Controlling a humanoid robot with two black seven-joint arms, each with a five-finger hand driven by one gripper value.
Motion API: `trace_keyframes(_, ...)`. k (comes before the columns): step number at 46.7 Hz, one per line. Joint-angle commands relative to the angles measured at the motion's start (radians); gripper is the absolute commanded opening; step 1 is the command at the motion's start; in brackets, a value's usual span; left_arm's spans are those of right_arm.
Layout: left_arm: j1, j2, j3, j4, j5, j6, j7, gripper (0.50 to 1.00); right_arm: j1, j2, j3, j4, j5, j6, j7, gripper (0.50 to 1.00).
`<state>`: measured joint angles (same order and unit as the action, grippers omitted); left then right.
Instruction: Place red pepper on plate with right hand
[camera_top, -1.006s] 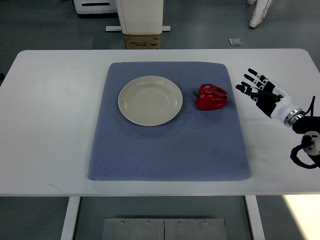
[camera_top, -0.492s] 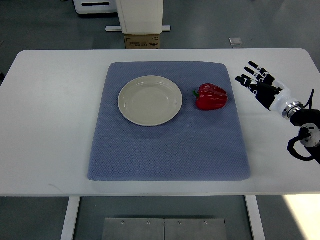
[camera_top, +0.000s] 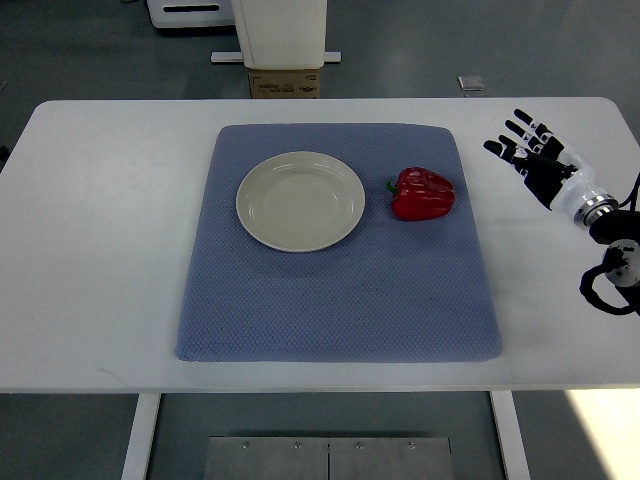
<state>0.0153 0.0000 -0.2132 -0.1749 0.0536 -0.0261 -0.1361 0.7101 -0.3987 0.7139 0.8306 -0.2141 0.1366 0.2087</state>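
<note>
White table; blue-grey textured mat lying on its middle. Beyond the far edge: cardboard box, white equipment base, grey floor.

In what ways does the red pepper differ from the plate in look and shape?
The red pepper is glossy red and lumpy with a green stem, while the plate is pale cream, round and flat. The plate covers more of the mat than the red pepper does. The red pepper lies to the right of the plate, apart from it. Both rest on the blue mat, untouched.
</note>
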Motion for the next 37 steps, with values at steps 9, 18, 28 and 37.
trace_keyframes(9, 0.0, 0.0, 0.0, 0.0, 0.0, 0.0, 0.0, 1.0, -0.001, -0.025, 0.01, 0.016, -0.011, 0.012, 0.049, 1.0)
trace_keyframes(18, 0.0, 0.0, 0.0, 0.0, 0.0, 0.0, 0.0, 1.0, 0.005, -0.049, -0.001, 0.042, -0.14, 0.015, 0.072, 1.0)
trace_keyframes(28, 0.0, 0.0, 0.0, 0.0, 0.0, 0.0, 0.0, 1.0, 0.032, -0.052, -0.051, 0.058, -0.33, 0.014, 0.116, 1.0)
trace_keyframes(37, 0.0, 0.0, 0.0, 0.0, 0.0, 0.0, 0.001, 1.0, 0.084, -0.052, -0.145, 0.064, -0.436, 0.003, 0.153, 1.0)
